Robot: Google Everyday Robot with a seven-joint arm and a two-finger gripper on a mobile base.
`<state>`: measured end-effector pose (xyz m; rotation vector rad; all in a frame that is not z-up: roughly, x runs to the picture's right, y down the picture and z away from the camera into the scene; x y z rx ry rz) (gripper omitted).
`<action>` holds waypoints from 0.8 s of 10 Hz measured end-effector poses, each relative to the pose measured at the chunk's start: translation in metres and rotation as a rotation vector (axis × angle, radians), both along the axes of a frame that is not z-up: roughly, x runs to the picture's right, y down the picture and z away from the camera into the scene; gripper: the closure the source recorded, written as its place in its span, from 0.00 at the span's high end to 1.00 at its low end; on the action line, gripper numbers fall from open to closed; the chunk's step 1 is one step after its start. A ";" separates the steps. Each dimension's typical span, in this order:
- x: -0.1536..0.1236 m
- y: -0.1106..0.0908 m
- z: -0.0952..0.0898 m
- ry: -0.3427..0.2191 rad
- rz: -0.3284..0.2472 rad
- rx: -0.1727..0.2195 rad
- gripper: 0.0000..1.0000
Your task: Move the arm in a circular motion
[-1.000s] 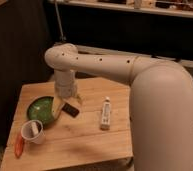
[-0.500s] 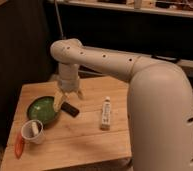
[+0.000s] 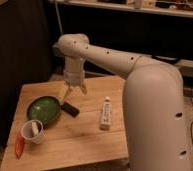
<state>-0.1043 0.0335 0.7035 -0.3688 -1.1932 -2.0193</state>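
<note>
The cream-white arm [image 3: 115,65] reaches from the big segment at the right [image 3: 155,115] across to a bend at upper left, then points down. Its pale two-fingered gripper [image 3: 73,93] hangs high over the wooden table [image 3: 85,145], to the right of a green bowl [image 3: 44,109]. The fingers [image 3: 64,95] are spread apart with nothing between them.
A white tube [image 3: 105,113] lies at the table's middle right. A white cup [image 3: 32,131] and a red-orange object [image 3: 19,145] sit at the front left. Dark shelving runs behind the table, and cables lie on the floor at the right.
The arm's bend and the gripper have shifted a little to the right and upward over the table. The things on the table have not moved.
</note>
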 end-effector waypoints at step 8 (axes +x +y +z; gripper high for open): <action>0.014 -0.016 0.007 -0.003 0.033 -0.014 0.80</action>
